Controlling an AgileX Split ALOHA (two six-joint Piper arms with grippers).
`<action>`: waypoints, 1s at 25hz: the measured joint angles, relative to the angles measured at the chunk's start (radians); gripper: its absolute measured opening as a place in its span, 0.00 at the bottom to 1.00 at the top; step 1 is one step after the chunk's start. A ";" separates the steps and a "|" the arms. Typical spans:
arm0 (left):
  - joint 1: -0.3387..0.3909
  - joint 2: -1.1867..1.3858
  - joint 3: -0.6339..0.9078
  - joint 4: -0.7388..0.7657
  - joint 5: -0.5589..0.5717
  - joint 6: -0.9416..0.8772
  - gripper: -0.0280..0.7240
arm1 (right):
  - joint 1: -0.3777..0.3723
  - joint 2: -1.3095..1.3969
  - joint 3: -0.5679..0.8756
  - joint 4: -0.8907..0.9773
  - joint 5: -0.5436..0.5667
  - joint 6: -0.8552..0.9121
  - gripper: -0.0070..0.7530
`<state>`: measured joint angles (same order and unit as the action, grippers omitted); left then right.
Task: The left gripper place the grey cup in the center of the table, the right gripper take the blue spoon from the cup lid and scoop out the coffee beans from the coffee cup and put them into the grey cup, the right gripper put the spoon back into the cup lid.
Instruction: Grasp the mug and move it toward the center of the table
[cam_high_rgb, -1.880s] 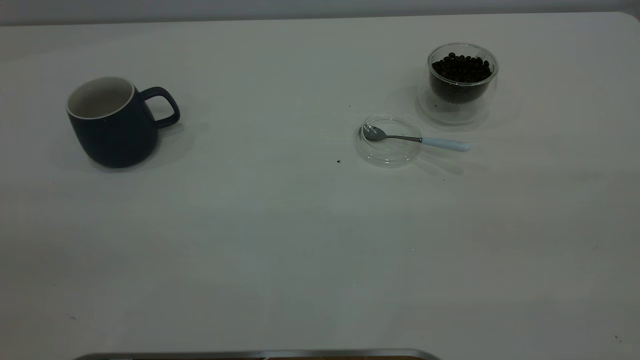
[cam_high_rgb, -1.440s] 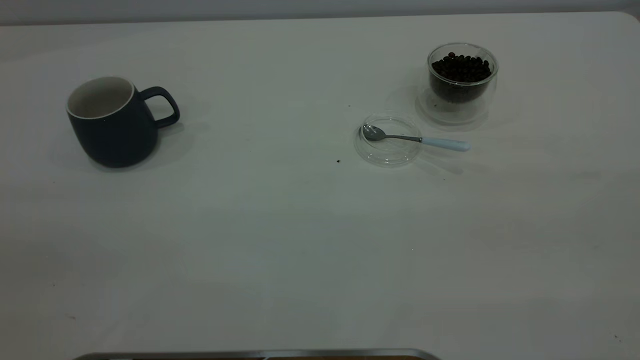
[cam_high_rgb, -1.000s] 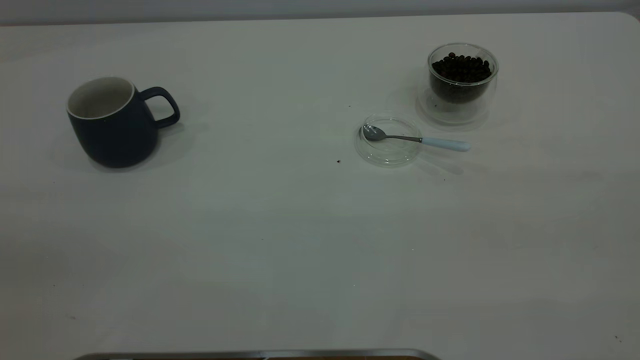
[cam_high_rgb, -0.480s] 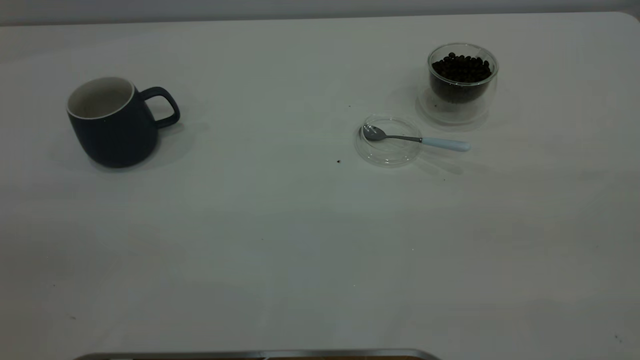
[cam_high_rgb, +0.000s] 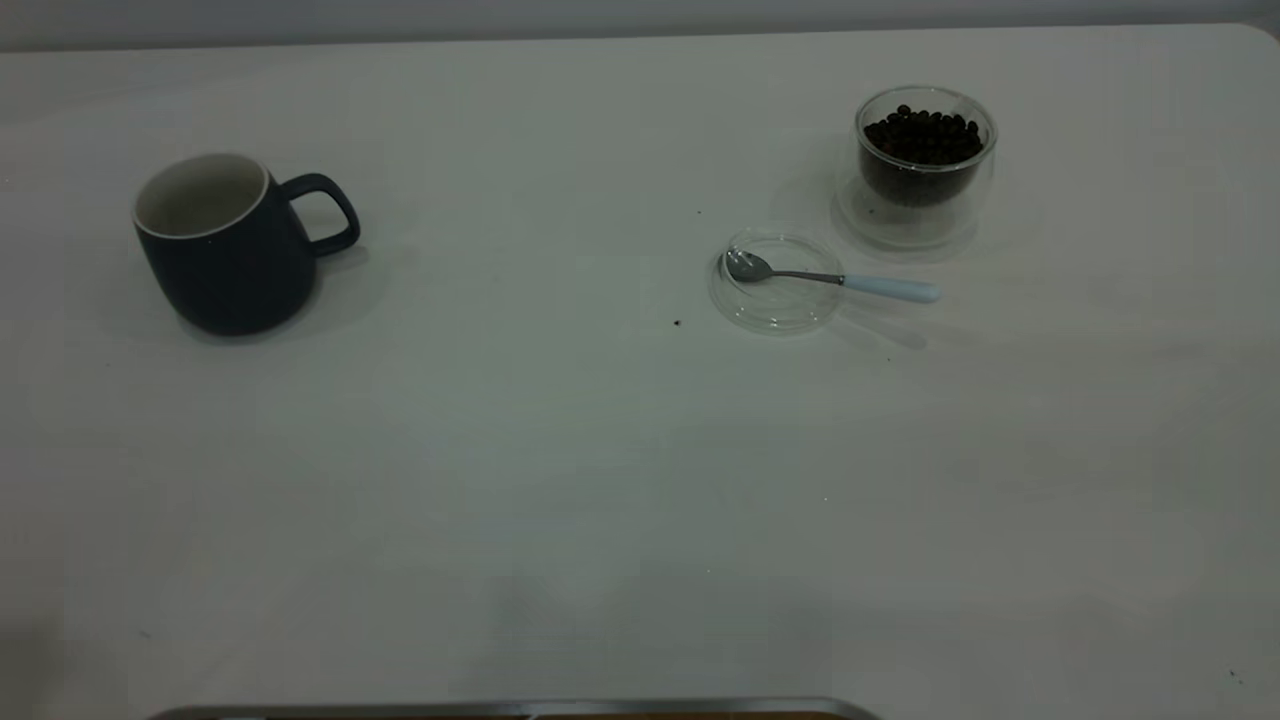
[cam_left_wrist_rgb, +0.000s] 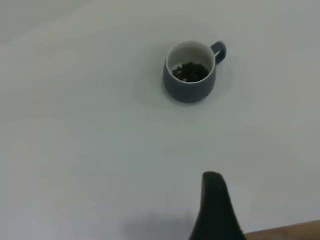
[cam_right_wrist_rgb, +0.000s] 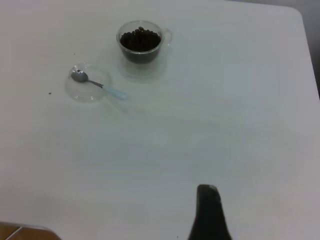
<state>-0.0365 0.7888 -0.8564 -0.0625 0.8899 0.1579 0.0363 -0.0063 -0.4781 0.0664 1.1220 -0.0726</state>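
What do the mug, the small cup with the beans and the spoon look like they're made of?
The mug looks like glazed ceramic: opaque dark outside, white inside. The small cup looks like clear double-walled glass, beans visible through it. The spoon has a shiny metal bowl and a pale blue, possibly ceramic or plastic, handle.

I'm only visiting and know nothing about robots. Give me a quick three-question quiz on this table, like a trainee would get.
1. True or false: the left gripper holds the mug and the right gripper holds the spoon.
2. Fill in: the glass cup holds coffee ____.
3. Where does the spoon's bowl lie? A in the lid; B in the glass cup; C in the mug.

Key: 1 false, both hang over bare table, away from everything; 2 beans; 3 A.
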 joint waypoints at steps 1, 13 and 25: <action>0.000 0.061 -0.028 0.000 -0.011 0.011 0.82 | 0.000 0.000 0.000 0.000 0.000 0.000 0.79; 0.000 0.737 -0.395 0.032 -0.078 0.344 0.82 | 0.000 0.000 0.000 0.000 0.000 0.000 0.79; 0.000 1.127 -0.504 0.288 -0.084 0.635 0.82 | 0.000 0.000 0.000 0.000 0.000 0.000 0.79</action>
<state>-0.0365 1.9163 -1.3601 0.2255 0.8057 0.7926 0.0363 -0.0063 -0.4781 0.0664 1.1220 -0.0726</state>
